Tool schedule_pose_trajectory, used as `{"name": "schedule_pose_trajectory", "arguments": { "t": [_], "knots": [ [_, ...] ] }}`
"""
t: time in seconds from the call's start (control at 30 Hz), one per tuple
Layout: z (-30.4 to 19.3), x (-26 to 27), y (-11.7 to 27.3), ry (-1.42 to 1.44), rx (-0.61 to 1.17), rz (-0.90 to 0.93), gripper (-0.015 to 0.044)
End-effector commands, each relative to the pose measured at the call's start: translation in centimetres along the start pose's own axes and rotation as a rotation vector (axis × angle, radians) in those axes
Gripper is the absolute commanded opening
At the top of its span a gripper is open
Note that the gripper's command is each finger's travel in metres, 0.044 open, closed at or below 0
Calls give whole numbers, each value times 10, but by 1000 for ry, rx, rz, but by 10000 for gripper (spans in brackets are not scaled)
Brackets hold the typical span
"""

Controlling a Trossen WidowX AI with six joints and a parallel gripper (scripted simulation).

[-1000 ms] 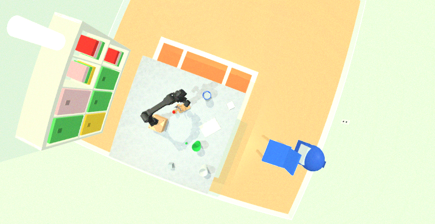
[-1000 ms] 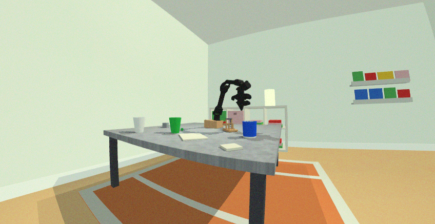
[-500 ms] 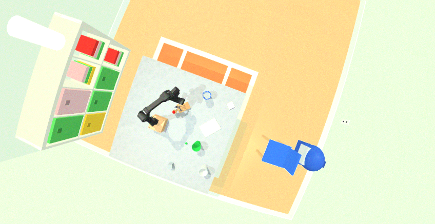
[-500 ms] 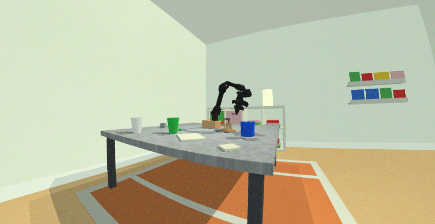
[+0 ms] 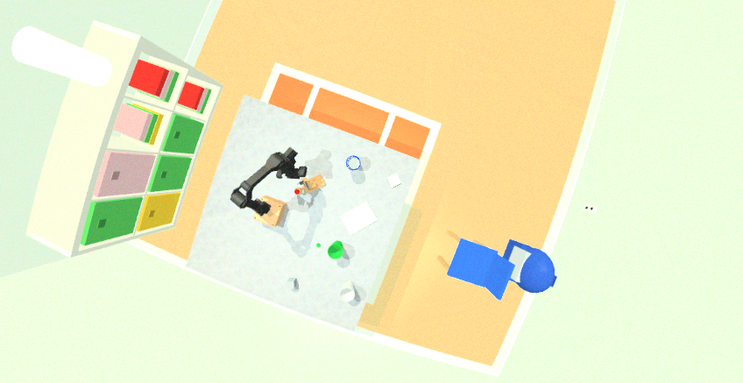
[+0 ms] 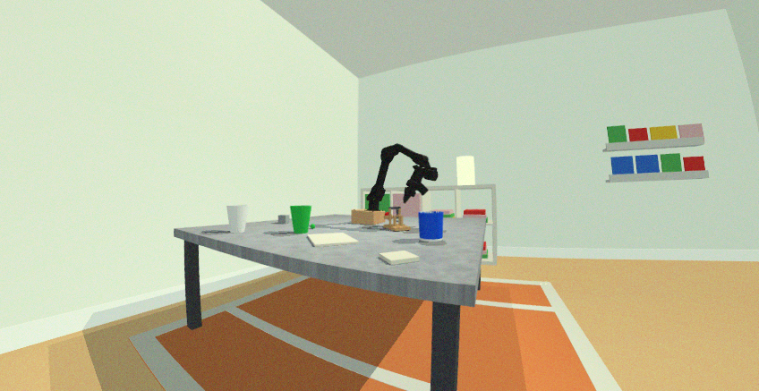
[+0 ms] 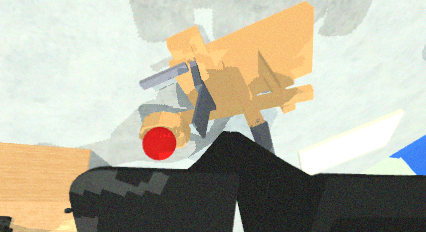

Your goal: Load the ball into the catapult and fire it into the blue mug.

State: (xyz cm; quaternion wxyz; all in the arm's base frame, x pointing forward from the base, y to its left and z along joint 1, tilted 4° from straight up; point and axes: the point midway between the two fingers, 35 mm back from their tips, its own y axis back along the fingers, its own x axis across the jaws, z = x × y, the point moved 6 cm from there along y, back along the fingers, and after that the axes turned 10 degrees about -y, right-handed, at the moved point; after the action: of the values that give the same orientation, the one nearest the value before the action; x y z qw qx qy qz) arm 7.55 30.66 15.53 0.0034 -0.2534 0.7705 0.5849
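The wooden catapult [image 5: 316,181] [image 6: 396,226] [image 7: 270,37] stands on the table beside the arm's base. The red ball [image 5: 297,191] [image 7: 159,143] appears to sit in the round cup at the end of its throwing arm. The blue mug [image 6: 430,225] stands upright beyond the catapult; in the top view its rim shows as a blue ring. My gripper [image 6: 406,199] [image 7: 229,139] is shut and empty, pointing down above the catapult. In the wrist view its tips lie to the right of the ball, near the throwing arm. Exact fingertip height is hard to tell.
A green cup [image 5: 335,250] [image 6: 301,219] with a small green ball [image 5: 318,244] [image 6: 312,226], a white cup [image 5: 347,294] [image 6: 236,218] and a grey block [image 5: 293,283] [image 6: 283,218] stand farther away. Two flat white slabs [image 5: 358,217] [image 5: 393,180] lie on the table.
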Motion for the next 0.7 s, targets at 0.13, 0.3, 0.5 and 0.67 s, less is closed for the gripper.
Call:
{"name": "schedule_pose_trajectory", "arguments": {
  "t": [0.13, 0.3, 0.5, 0.67],
  "knots": [
    [-13, 26, -4, 206, 112, -41, 0],
    [-23, 41, -7, 354, 191, -70, 0],
    [-30, 51, -8, 459, 247, -91, 0],
    [-29, 52, -10, 459, 247, -91, 0]
  ]
}}
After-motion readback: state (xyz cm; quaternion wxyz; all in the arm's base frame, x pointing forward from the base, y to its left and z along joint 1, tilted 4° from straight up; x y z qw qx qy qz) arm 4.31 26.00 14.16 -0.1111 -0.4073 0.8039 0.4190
